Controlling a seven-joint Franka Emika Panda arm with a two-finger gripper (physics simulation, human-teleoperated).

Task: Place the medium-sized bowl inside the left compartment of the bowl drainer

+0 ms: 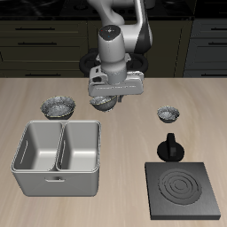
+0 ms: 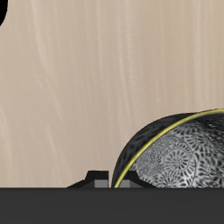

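- The stove plate (image 1: 187, 191) lies flat at the counter's (image 1: 120, 168) front edge, with a black knob (image 1: 169, 146) just behind it; neither is part of this job.
- The drainer (image 1: 58, 158) also sits near the front edge, well apart from the stove plate. Both wells look empty, so the target compartment is free to take a bowl from above.
- Farther back, the smallest bowl (image 1: 168, 113) rests upright beyond the knob, and a wider bowl (image 1: 58, 107) stands behind the drainer; both are apart from the arm.
- Between those two, the medium bowl (image 1: 105, 104) is mostly hidden under the hand (image 1: 110, 96), just behind the drainer's far rim. Whether it rests on the counter or is lifted cannot be told.
- In the wrist view the bowl's patterned inside (image 2: 179, 157) and rim fill one side of the frame, very close to the camera. That suggests the hand is set over the rim for an edge grasp.
- The fingertips are seen at the bottom edge of the wrist view, closed in on the bowl's rim, so the hand appears to have hold of the bowl.
- The robot's base (image 1: 120, 27) stands at the back.
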